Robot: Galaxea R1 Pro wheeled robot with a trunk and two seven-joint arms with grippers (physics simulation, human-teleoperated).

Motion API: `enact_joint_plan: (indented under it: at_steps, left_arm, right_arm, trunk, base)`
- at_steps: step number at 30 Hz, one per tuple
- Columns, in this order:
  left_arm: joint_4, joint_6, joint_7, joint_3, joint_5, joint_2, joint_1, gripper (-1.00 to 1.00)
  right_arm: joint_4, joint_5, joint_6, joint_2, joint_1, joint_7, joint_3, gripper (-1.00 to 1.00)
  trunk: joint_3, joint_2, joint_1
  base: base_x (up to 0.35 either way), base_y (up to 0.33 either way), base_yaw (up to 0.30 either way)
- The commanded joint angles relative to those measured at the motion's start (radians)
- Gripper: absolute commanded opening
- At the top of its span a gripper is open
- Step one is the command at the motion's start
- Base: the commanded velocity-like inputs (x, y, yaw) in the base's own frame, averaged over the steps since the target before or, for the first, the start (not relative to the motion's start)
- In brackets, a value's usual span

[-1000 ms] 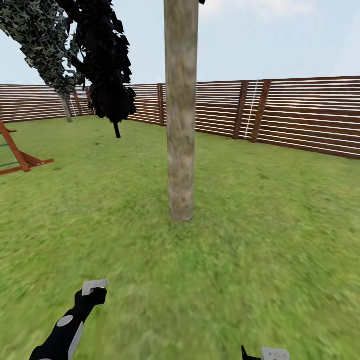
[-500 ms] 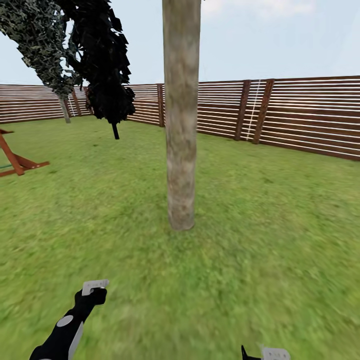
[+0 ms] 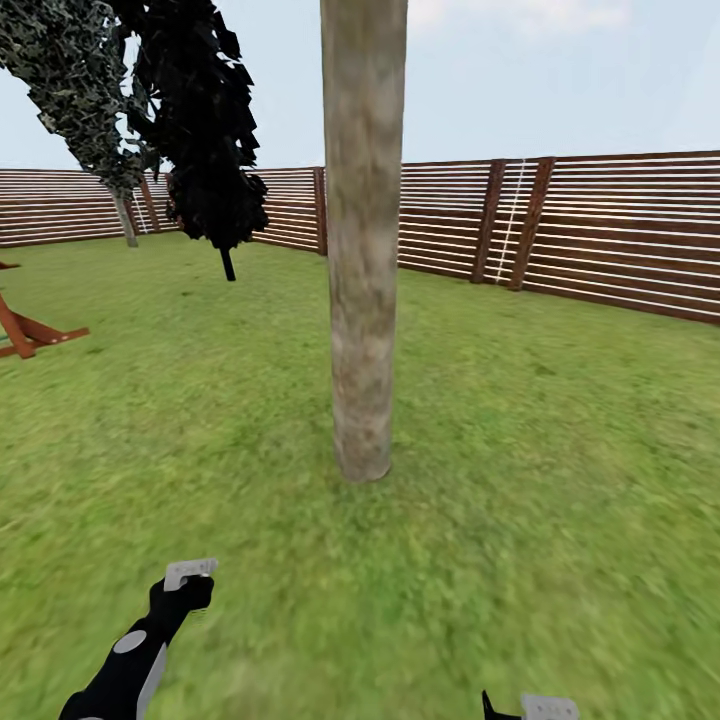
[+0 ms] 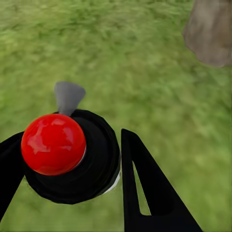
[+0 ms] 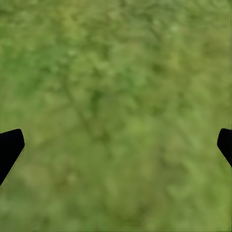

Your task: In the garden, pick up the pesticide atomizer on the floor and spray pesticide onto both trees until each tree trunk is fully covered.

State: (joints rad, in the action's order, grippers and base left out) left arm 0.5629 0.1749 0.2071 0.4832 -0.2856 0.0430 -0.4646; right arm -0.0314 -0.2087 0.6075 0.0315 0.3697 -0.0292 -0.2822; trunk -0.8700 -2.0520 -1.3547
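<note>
Head view: one tree trunk (image 3: 362, 300) stands upright at 12 o'clock, near the robot, rooted in the grass floor (image 3: 560, 480). A slatted wooden fence (image 3: 620, 230) runs behind it from 10 to 3 o'clock. A black-leaved cone tree (image 3: 205, 130) stands at 11 o'clock, well apart from the trunk.

Left claw (image 3: 188, 578): low at 7 o'clock, pointed toward the trunk. In the left wrist view its fingers (image 4: 145, 193) close narrowly around a dark round body with a pale grey nozzle and a red ball on top. I judge this to be the pesticide atomizer (image 4: 92, 164), seen end-on. The trunk base (image 4: 210, 34) lies ahead of the nozzle, apart from it.

Right claw (image 3: 535, 708): low at 5 o'clock. The right wrist view shows its fingertips (image 5: 9, 147) spread wide over bare grass, holding nothing.

Progress, as judged:
- Pick-up: done. The atomizer is off the floor and in the left claw.
- Approach to a tree: well advanced. The trunk is near, but not yet close to the nozzle.
- Spraying: no deposit can be made out on the mottled bark; treated as not started.
- Outstanding: full cover of this trunk, then of the other tree.
</note>
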Motion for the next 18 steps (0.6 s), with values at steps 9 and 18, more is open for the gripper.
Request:
enact_joint_plan:
  at_steps: [9, 18]
  left_arm:
    - [0.000, 0.000, 0.000, 0.000, 0.000, 0.000, 0.001, -1.00]
    - [0.000, 0.000, 0.000, 0.000, 0.000, 0.000, 0.001, -1.00]
  right_arm:
    - [-0.001, 0.000, 0.000, 0.000, 0.000, 0.001, 0.000, 1.00]
    - [0.000, 0.000, 0.000, -0.001, 0.000, 0.001, 0.000, 1.00]
  trunk:
    - [0.000, 0.000, 0.000]
    - [0.000, 0.000, 0.000]
  base:
    - [0.338, 0.000, -0.096]
    - [0.338, 0.000, -0.035]
